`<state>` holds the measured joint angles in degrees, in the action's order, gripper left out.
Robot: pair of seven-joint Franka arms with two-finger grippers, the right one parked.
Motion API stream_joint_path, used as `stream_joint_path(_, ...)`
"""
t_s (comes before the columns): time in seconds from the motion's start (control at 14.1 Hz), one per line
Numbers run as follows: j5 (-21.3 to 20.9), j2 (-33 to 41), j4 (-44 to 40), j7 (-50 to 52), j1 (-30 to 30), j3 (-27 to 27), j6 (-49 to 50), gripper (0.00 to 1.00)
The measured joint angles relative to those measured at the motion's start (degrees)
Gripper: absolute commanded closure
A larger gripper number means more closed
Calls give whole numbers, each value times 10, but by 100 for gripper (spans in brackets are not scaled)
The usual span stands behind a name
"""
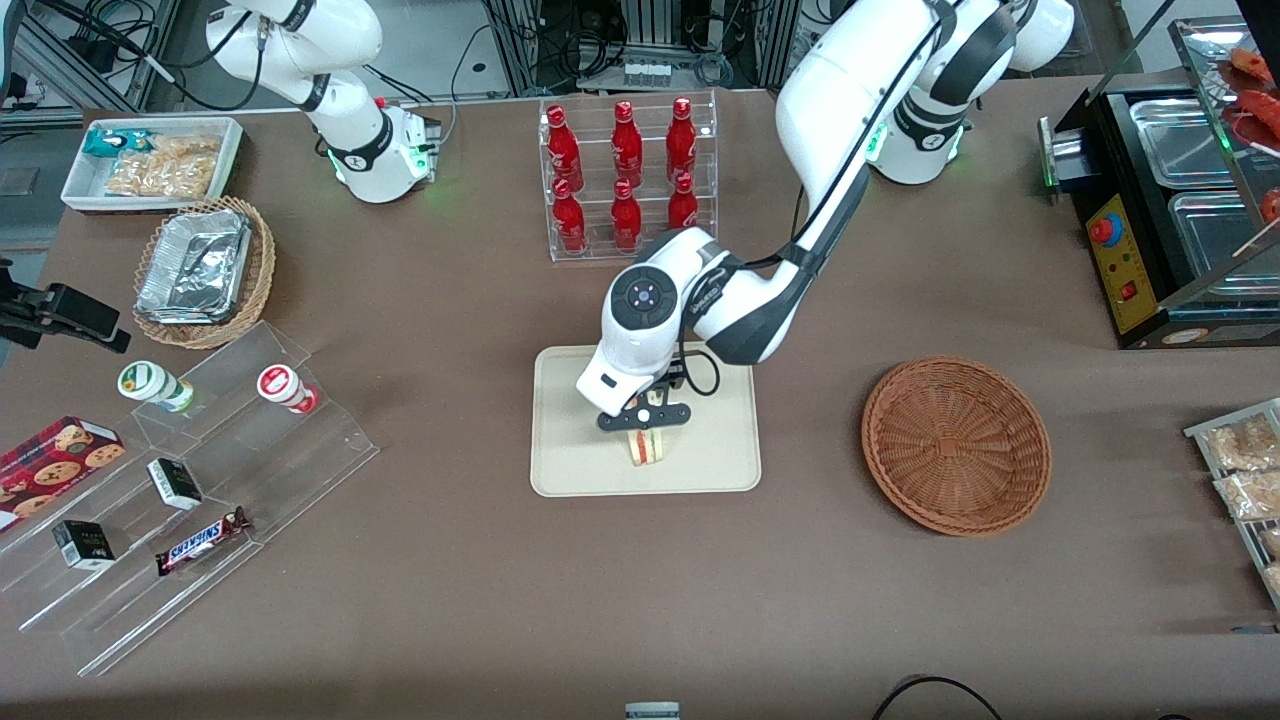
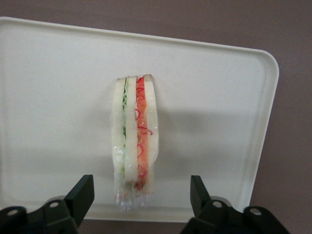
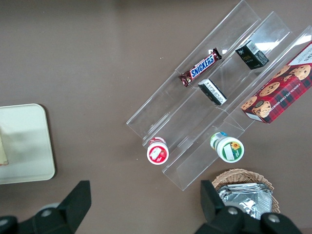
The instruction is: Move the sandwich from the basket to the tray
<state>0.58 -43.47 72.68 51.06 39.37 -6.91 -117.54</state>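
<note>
The sandwich stands on its edge on the cream tray, its green and red filling facing up at the wrist camera. My left gripper hangs just above it, open, with one black finger on each side and a gap between each finger and the bread. The reddish-brown wicker basket holds nothing and lies beside the tray, toward the working arm's end of the table.
A clear rack of red bottles stands farther from the front camera than the tray. A stepped acrylic shelf with snacks, a tan basket of foil trays and a white snack bin lie toward the parked arm's end.
</note>
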Motion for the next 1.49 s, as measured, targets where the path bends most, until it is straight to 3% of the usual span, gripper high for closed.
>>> stream_joint_path(0.5, -17, 91, 7, 3, -4, 60, 145, 0)
stream_joint_path(0.78, -13, 118, 48, -2, -7, 109, 152, 0)
stream_joint_path(1.06, 47, 169, 122, -118, -9, 186, 154, 0)
stream_joint_path(1.49, 55, 263, 203, -249, -11, 275, 205, 0)
